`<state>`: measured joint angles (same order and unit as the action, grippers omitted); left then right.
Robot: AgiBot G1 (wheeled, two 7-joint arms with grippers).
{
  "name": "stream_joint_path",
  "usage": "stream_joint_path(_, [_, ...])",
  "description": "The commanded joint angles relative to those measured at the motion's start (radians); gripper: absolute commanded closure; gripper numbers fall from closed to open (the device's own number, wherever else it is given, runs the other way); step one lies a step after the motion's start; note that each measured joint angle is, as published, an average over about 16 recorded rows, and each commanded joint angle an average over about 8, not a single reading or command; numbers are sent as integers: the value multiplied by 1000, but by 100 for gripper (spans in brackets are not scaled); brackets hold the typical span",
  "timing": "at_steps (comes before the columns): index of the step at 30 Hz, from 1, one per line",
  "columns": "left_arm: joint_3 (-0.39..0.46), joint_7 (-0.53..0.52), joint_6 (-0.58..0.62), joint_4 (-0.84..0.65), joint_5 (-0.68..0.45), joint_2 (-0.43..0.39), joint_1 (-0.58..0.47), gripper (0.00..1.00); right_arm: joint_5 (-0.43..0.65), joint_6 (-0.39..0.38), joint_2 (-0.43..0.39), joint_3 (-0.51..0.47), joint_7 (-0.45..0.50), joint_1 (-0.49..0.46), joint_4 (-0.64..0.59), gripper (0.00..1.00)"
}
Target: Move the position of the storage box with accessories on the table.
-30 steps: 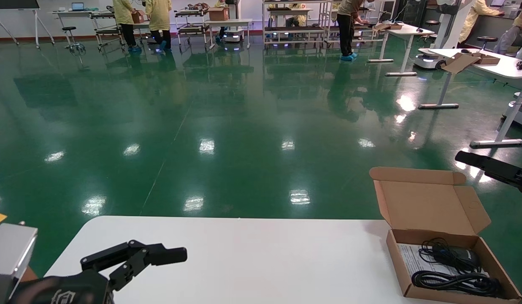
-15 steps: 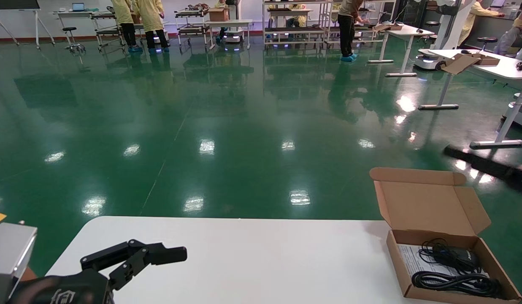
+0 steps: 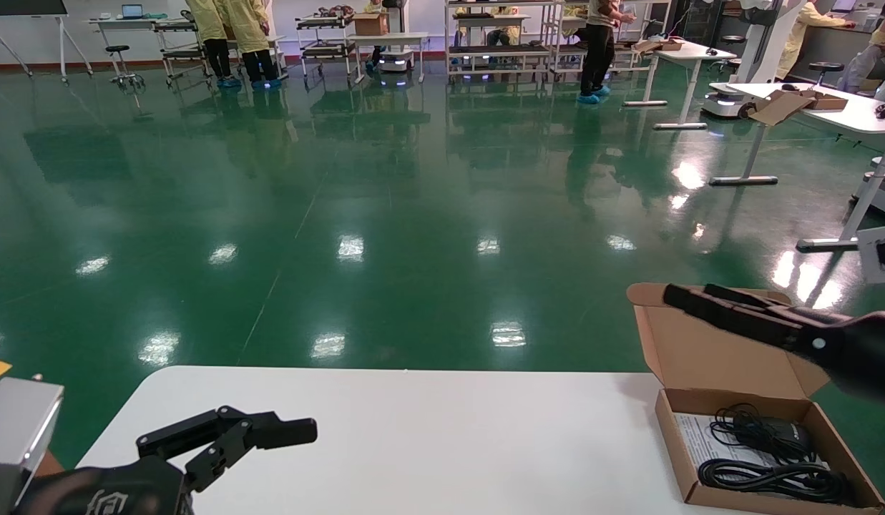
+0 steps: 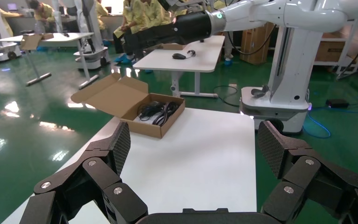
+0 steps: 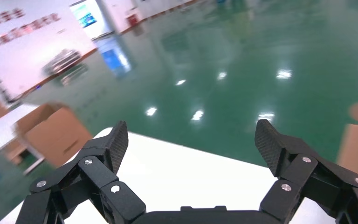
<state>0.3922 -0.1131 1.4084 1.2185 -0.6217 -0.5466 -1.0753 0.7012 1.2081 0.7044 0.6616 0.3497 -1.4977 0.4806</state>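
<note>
Our right end effector (image 3: 689, 300) hangs in the air above the far right of the table (image 3: 413, 429), in front of the raised lid (image 3: 714, 350) of the box (image 3: 771, 458). Its fingers (image 5: 114, 144) are spread wide and hold nothing. It is clear of the cardboard, with the arm reaching in from the right.

The box sits at the far right corner of the table, lid flap standing up on the far side and side tabs splayed. Inside lie coiled black cables (image 3: 771, 476), a black adapter (image 3: 785, 433) and a white paper sheet (image 3: 700, 440).

We judge the main risk to be the lid. It stands just beyond our end effector, so a careless descent could knock it, folding it shut or shoving the whole box. The box looks light and the table smooth, so a push on the flap would probably skid or turn it, not move it cleanly. It also sits near the table's right edge, so a shove that way might tip it off. If we grip only a thin side wall, the cardboard may bend and the loose cables could spill.

Our left end effector (image 3: 270, 433) rests idle over the near left of the table, fingers (image 4: 116, 149) wide apart and empty, well apart from the box.
</note>
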Motion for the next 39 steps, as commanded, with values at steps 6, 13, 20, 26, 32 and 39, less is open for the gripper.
stream_joint_path(6, [0, 0, 0, 0, 0, 0, 0, 0, 5, 51, -17, -68, -29, 76, 144, 0])
stream_joint_path(13, [0, 0, 0, 0, 0, 0, 0, 0, 11, 103, -33, -137, -58, 152, 288, 0])
stream_joint_path(20, [0, 0, 0, 0, 0, 0, 0, 0, 16, 155, -50, -205, -87, 228, 432, 0])
stream_joint_path(26, [0, 0, 0, 0, 0, 0, 0, 0, 20, 199, -64, -264, -112, 292, 555, 0])
stream_joint_path(32, [0, 0, 0, 0, 0, 0, 0, 0, 25, 243, -79, -323, -137, 357, 678, 0])
stream_joint_path(39, [0, 0, 0, 0, 0, 0, 0, 0, 29, 288, -93, -381, -162, 422, 803, 0])
